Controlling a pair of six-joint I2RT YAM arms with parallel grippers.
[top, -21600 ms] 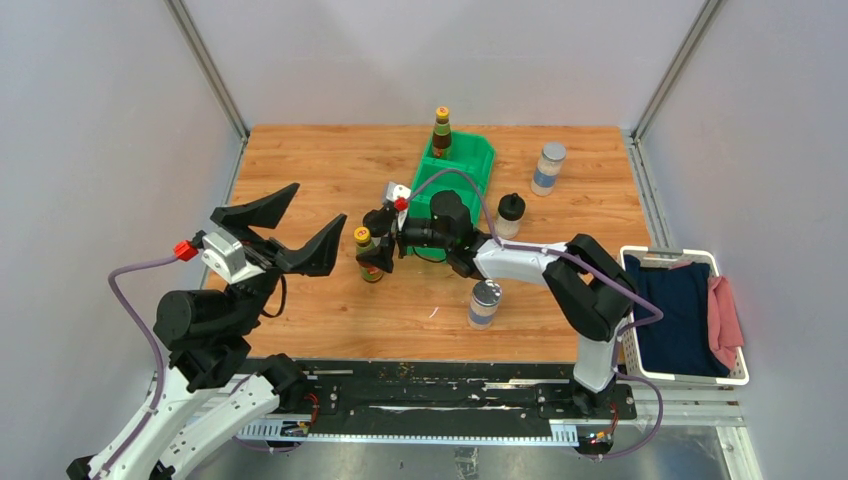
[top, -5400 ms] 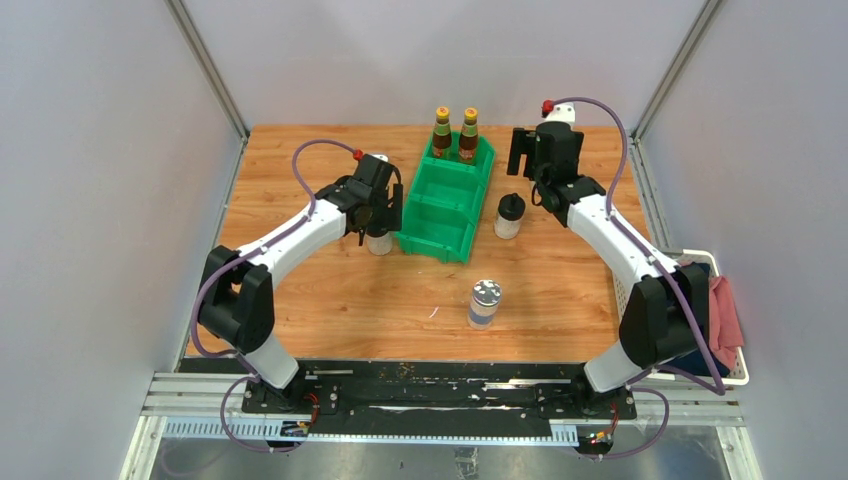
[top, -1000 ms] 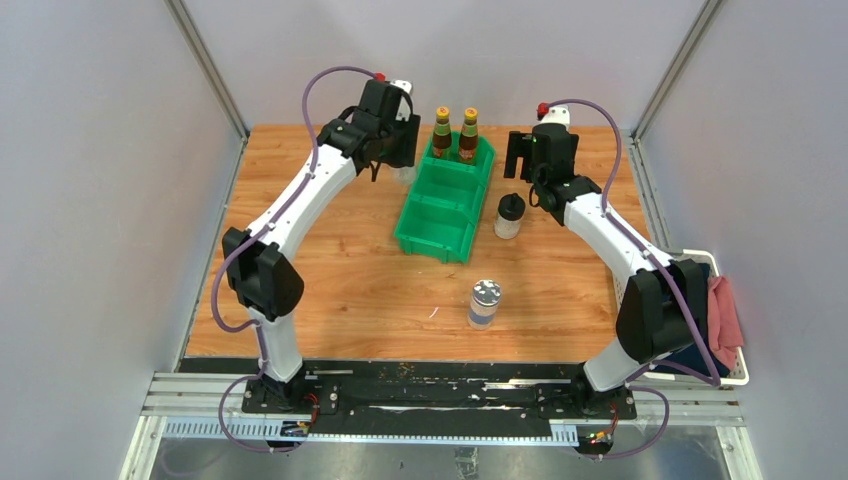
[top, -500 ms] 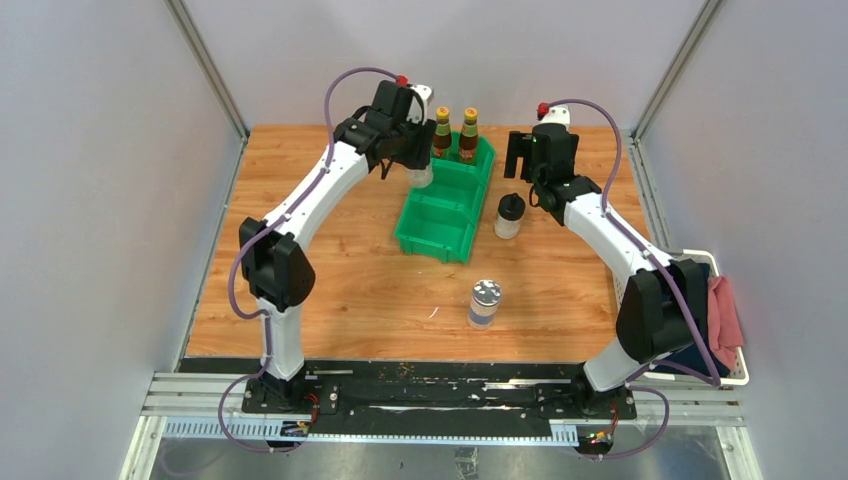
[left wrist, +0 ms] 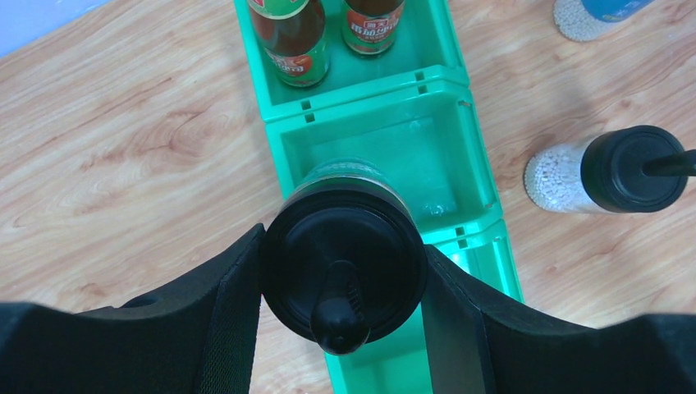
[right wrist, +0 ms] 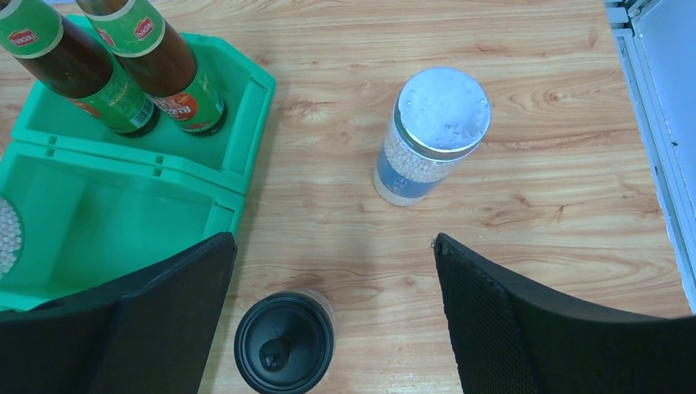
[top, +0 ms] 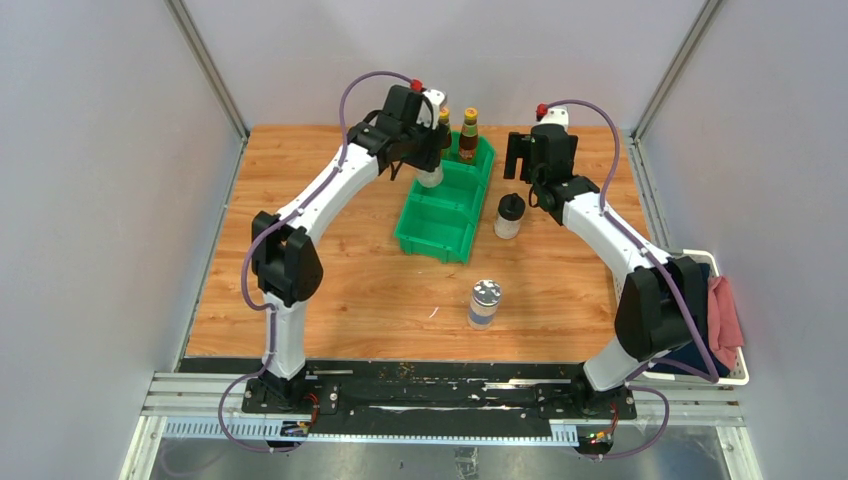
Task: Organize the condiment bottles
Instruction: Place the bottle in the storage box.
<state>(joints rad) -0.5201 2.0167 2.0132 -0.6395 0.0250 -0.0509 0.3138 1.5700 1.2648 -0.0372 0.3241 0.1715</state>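
Left gripper [left wrist: 341, 250]: jaws clamped on the black cap of a clear shaker, one finger on each side of it.
Held shaker [left wrist: 343, 283]: upright in the left gripper, hanging over the bin at about its middle compartment.
Green bin [top: 432, 244]: three compartments in a row, standing on the wooden table [top: 330, 290] toward its far edge.
Sauce bottles [left wrist: 294, 37]: two slim brown ones with yellow caps, upright and side by side in the bin's far compartment.
Near jar [top: 485, 303]: silver lid and blue label, upright on the table toward its near edge, well apart from the bin.
Table shaker [right wrist: 283, 345]: black cap, white granules inside, upright on the table just right of the bin.
Right gripper [right wrist: 332, 240]: jaws wide apart and holding nothing, above the table shaker.
Far jar [right wrist: 435, 119]: silver lid and blue label, upright on the table right of the bin's far end.
Basket [top: 735, 375]: white, beyond the table's right edge, holding dark blue and pink cloth.
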